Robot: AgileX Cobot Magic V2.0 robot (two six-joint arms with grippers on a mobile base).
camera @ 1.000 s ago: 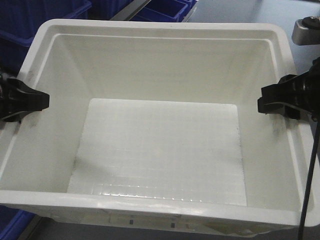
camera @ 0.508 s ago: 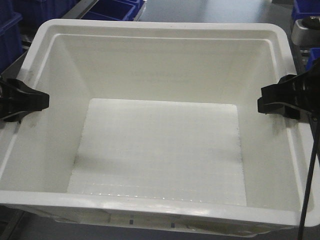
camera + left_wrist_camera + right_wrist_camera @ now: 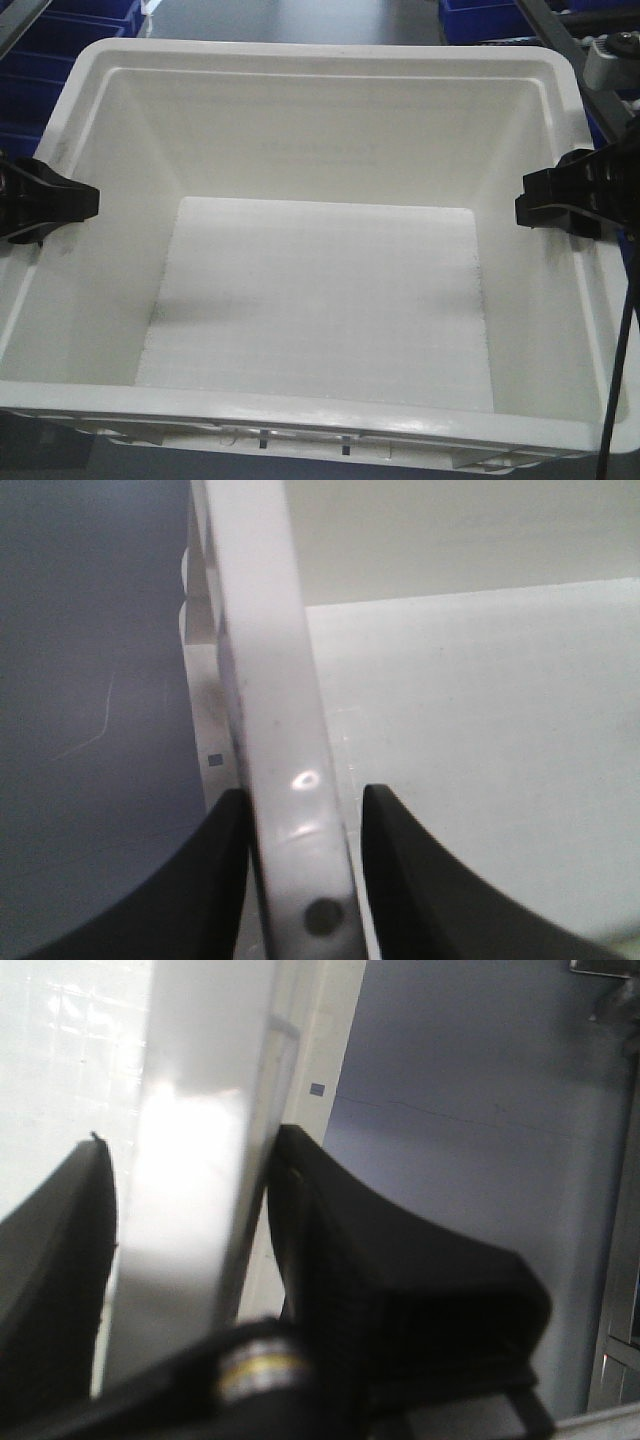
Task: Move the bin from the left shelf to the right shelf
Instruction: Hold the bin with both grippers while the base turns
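1. Large white rectangular plastic bin (image 3: 320,120): is filling nearly the whole front view, opening facing up, its textured floor showing. It is sitting btw the two grippers, w/ dark grey ground lying beyond its far rim. Whether a shelf is under it can't be told.
2. Dark blue plastic bins (image 3: 40,70): are sitting beyond the white bin's far-left corner, apart from it.
3. Left gripper (image 3: 70,200): black, is clamping the bin's left rim approx mid-length. In the left wrist view the gripper (image 3: 300,880) is squeezing the rim (image 3: 270,680), one finger (image 3: 215,880) outside, the other inside, both touching.
4. Right gripper (image 3: 545,200): black, is gripping the right rim opposite. In the right wrist view the gripper (image 3: 190,1260) is closing narrowly on the rim (image 3: 190,1140).
5. Thin black cable (image 3: 620,370): is hanging below the right gripper, outside the bin.
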